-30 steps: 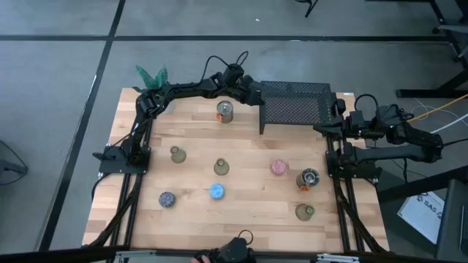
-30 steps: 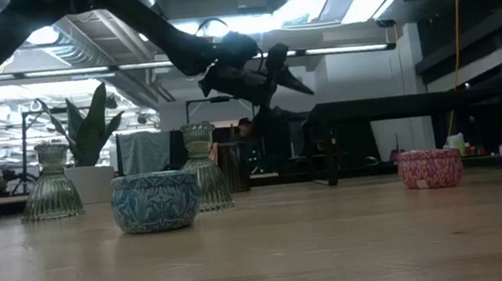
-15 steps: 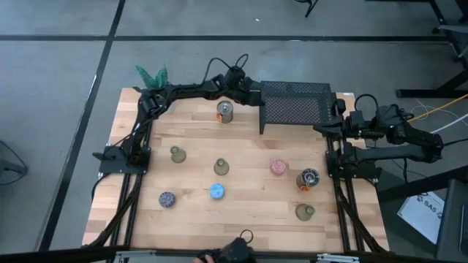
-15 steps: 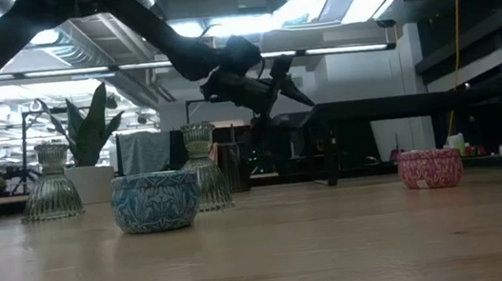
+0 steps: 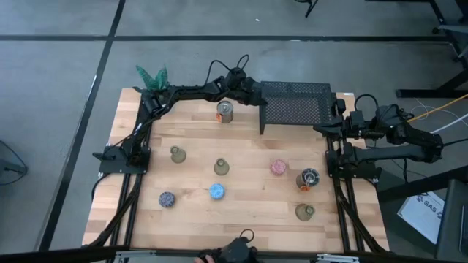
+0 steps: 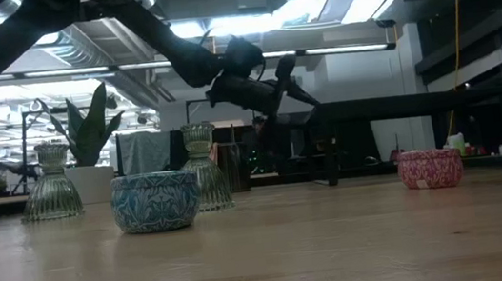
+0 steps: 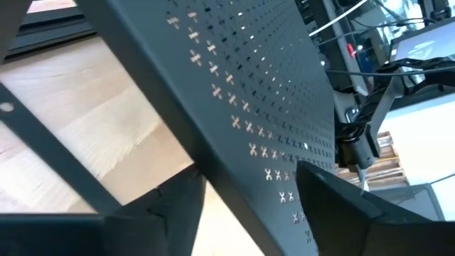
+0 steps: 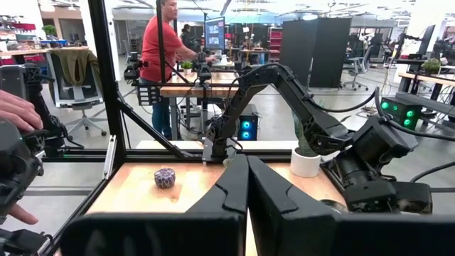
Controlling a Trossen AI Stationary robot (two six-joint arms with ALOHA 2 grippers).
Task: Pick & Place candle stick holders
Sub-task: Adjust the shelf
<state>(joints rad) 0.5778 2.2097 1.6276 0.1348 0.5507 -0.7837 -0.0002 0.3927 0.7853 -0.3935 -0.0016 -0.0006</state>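
My left gripper (image 5: pixel 254 95) (image 7: pixel 249 188) is open at the left end of the black mesh rack (image 5: pixel 296 106). It is held above the table (image 6: pixel 293 76). In the left wrist view the rack's perforated plate (image 7: pixel 270 92) runs between its two fingers, which hold nothing. A silvery holder with orange (image 5: pixel 224 111) stands on the table just beside it. On the wood farther toward the near edge stand olive glass holders (image 5: pixel 177 154) (image 5: pixel 221 167) (image 5: pixel 305 212), a pink one (image 5: pixel 278 167), a blue one (image 5: pixel 217 191), a purple-speckled one (image 5: pixel 167 199) and a second silvery one (image 5: pixel 309 177). My right gripper (image 8: pixel 247 174) is shut and stays folded back at the table's right edge (image 5: pixel 323 127).
A green plant in a white pot (image 5: pixel 151 75) stands at the far left corner. The rack fills the far right part of the table. Beyond the table, a person in a red shirt (image 8: pixel 160 57) stands in the room, and a hand (image 8: pixel 18 110) shows at the picture's edge.
My left gripper has sunk slightly and tipped a little at the rack's left end. The holders have stayed where they were.
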